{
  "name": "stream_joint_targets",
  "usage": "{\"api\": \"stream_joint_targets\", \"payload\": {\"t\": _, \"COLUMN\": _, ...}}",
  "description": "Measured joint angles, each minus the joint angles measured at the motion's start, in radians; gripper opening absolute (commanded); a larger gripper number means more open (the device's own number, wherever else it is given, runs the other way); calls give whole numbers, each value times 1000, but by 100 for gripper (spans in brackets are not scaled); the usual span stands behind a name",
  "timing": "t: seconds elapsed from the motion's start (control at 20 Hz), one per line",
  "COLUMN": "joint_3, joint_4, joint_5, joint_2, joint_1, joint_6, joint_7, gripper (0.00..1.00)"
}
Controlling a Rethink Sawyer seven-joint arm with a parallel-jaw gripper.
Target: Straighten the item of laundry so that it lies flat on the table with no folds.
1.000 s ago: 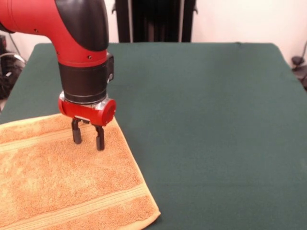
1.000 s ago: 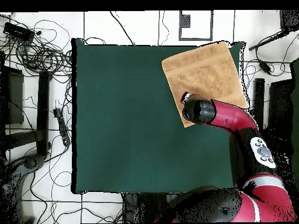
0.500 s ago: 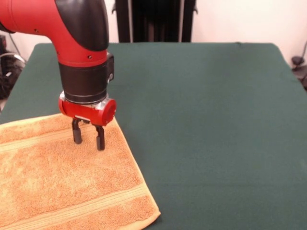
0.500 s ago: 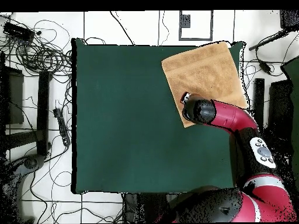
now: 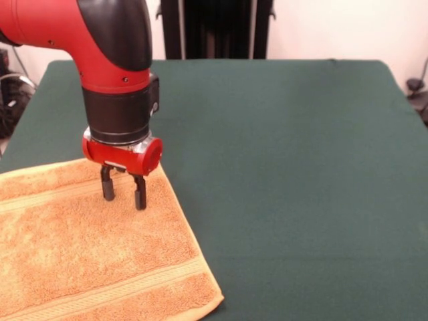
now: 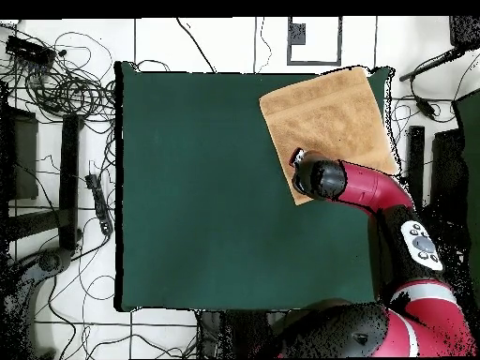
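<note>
The golden-orange towel (image 5: 87,254) lies spread flat at the front left of the dark green table (image 5: 281,174) in the front view, with woven bands near two edges. In the overhead view the towel (image 6: 323,117) sits at the table's (image 6: 197,187) top right corner. My gripper (image 5: 123,195) hangs just above the towel near its far right corner, open and empty, with both black fingers apart. In the overhead view the arm's wrist hides the gripper at the towel's lower left corner. No grey tag shows.
Cables and stands (image 6: 56,84) lie on the floor beside the table in the overhead view. A dark stand (image 5: 217,27) rises behind the table's far edge in the front view.
</note>
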Motion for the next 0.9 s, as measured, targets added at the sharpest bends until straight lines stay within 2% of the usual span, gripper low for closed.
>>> {"api": "stream_joint_targets", "payload": {"t": 0.4, "joint_3": 0, "joint_4": 19, "joint_5": -1, "joint_2": -5, "joint_1": 2, "joint_6": -31, "joint_7": 0, "gripper": 100}}
{"api": "stream_joint_targets", "payload": {"t": 0.9, "joint_3": -12, "joint_4": 33, "joint_5": -43, "joint_2": -5, "joint_1": 15, "joint_6": -92, "joint_7": 0, "gripper": 100}}
